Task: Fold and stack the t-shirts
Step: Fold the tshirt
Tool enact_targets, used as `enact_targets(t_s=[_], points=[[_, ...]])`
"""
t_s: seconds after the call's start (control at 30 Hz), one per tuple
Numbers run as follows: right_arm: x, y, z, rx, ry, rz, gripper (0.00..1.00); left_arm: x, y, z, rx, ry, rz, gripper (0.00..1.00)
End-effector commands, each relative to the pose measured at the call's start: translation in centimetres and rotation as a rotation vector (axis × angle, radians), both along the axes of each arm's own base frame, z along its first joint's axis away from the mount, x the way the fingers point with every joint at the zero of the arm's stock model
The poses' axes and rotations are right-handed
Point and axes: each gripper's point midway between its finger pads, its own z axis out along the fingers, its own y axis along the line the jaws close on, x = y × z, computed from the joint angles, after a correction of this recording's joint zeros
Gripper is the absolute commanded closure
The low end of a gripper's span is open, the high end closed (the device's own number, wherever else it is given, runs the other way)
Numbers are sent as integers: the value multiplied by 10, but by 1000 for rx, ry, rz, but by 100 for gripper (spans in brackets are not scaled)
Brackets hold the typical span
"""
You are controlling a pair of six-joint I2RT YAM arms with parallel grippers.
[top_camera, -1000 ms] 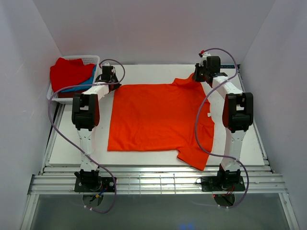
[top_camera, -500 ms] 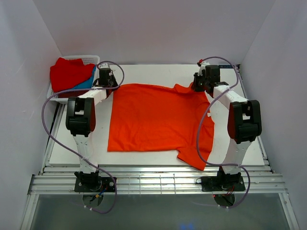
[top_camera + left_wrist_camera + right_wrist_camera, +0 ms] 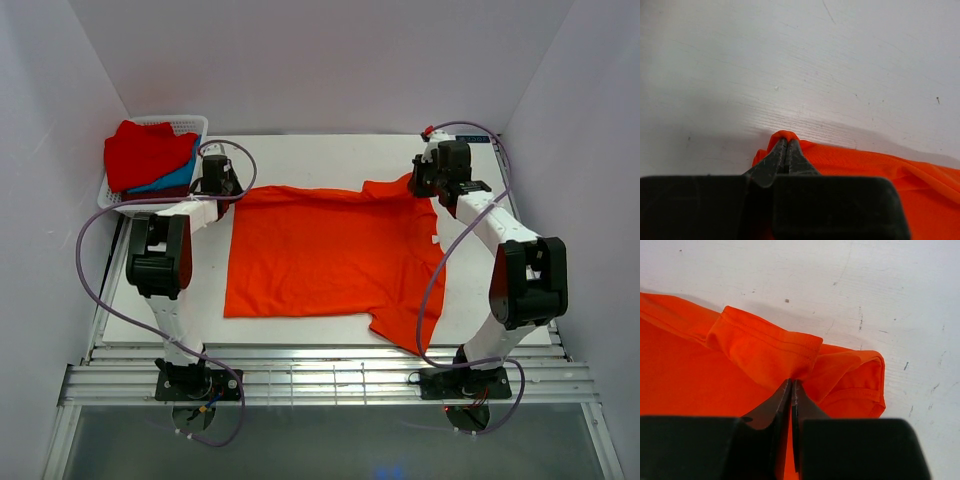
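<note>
A bright orange-red t-shirt (image 3: pixel 325 255) lies spread on the white table (image 3: pixel 320 155), its near right sleeve hanging toward the front edge. My left gripper (image 3: pixel 226 191) is shut on the shirt's far left corner; in the left wrist view the cloth (image 3: pixel 880 165) bunches over the gripper (image 3: pixel 786 141). At the far right, my right gripper (image 3: pixel 417 183) is shut on the far sleeve; the right wrist view shows the folded sleeve hem (image 3: pixel 767 347) pinched at the gripper (image 3: pixel 791 382). The far edge is lifted and drawn nearer.
A white lattice basket (image 3: pixel 190 125) stands at the far left corner, holding a red shirt (image 3: pixel 145 150) over a blue one (image 3: pixel 172 178). White walls enclose the table on three sides. Purple cables loop off both arms.
Both grippers have moved toward me with the shirt's far edge held, so the far edge now lies nearer. Both arms have swung outward.
</note>
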Motion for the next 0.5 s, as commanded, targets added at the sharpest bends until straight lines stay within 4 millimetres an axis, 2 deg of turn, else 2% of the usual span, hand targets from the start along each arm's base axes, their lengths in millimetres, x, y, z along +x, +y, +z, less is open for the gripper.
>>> enact_targets(t_s=[0.0,0.37,0.47], points=[[-11,-7,2,-21,10,-21,92,0,5,33,15,-75,30,100],[-45,-22,-27,-61,113,-74,92,-23,7,14,37,-2,39,100],[-50,-26,-26,-70,115,-93,92,-28,6,12,48,3,43,100]])
